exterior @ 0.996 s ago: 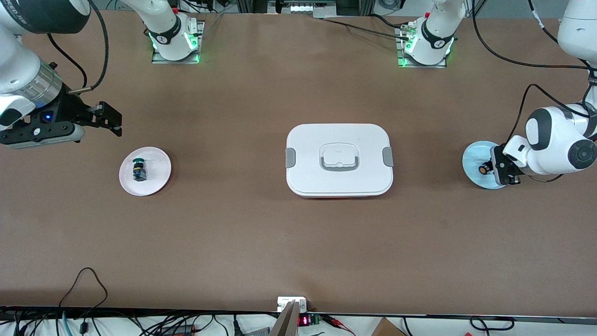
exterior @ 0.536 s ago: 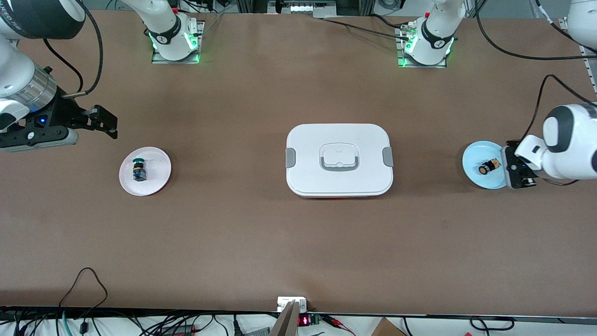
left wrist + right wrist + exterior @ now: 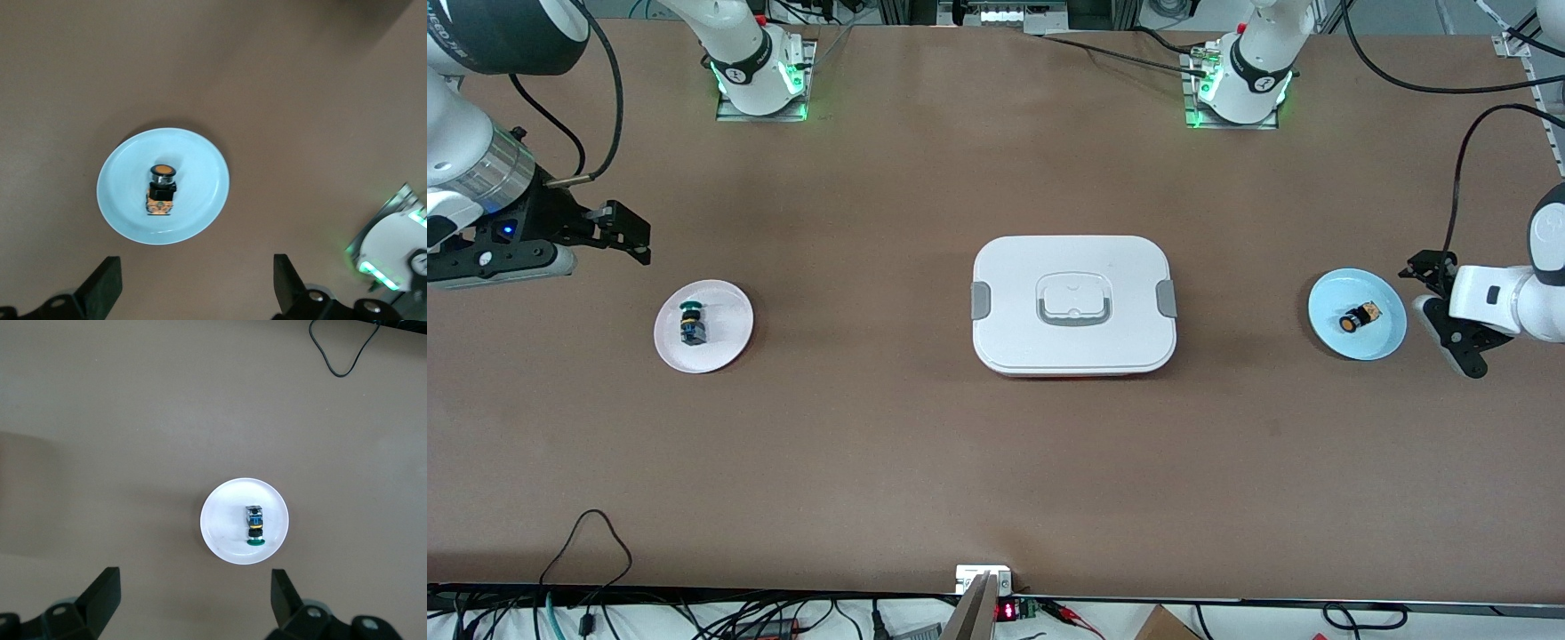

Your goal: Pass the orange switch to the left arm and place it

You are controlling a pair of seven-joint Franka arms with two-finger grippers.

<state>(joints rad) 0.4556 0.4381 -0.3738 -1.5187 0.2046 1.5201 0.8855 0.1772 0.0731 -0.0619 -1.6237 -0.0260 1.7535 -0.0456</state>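
The orange switch [image 3: 1359, 317] lies on its side on a light blue plate [image 3: 1332, 302] toward the left arm's end of the table. My left gripper [image 3: 1443, 313] is open and empty. It hangs over the table just off that plate's rim. In the left wrist view the switch [image 3: 161, 190] lies on the plate [image 3: 123, 200], clear of my open left gripper [image 3: 195, 288]. The white box [image 3: 1073, 305] sits closed in the middle of the table. My right gripper [image 3: 630, 235] is open and empty, over the table beside a white plate [image 3: 725, 336].
A green-capped switch with a blue body [image 3: 691, 324] lies on the white plate; it also shows in the right wrist view [image 3: 254, 527], off my open right gripper [image 3: 193, 599]. The arm bases [image 3: 760, 76] stand at the table's back edge. Cables hang at the front edge.
My left gripper has drawn off the blue plate toward the left arm's end of the table, uncovering the orange switch. My right gripper shifted slightly, then stayed still.
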